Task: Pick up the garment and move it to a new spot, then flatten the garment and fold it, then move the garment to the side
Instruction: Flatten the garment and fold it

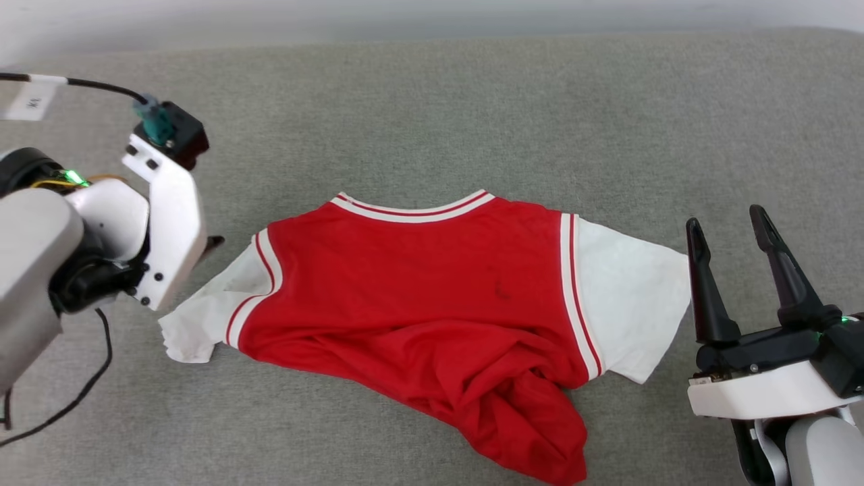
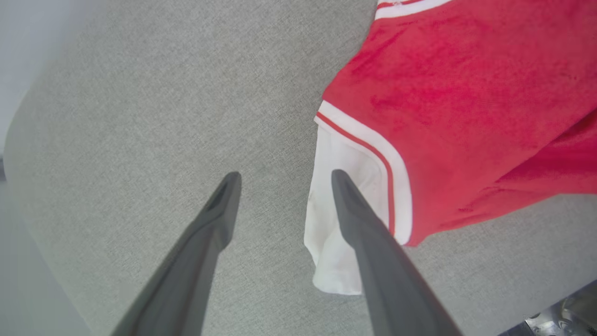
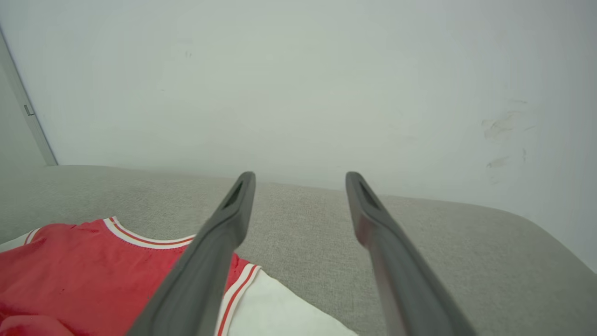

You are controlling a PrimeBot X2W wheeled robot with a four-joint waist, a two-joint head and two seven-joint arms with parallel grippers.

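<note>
The garment (image 1: 432, 283), a red jersey shirt with white short sleeves and striped trim, lies spread on the grey surface with its collar to the far side. Its lower hem is bunched and trails toward the front (image 1: 533, 418). In the left wrist view my left gripper (image 2: 284, 178) is open well above the surface beside the garment's (image 2: 447, 107) white sleeve (image 2: 336, 261). One finger (image 2: 368, 233) overlaps the sleeve and nothing lies between the two. My right gripper (image 1: 725, 221) stands open and empty just past the other sleeve (image 1: 628, 297). The right wrist view shows that gripper (image 3: 301, 179) aimed over the garment's (image 3: 70, 266) shoulder toward the wall.
The grey fabric-covered surface (image 1: 432, 115) runs wide behind and on both sides of the shirt. A pale wall (image 3: 298, 84) rises at its far edge. A black cable (image 1: 81, 388) hangs from my left arm (image 1: 169, 223) at the left.
</note>
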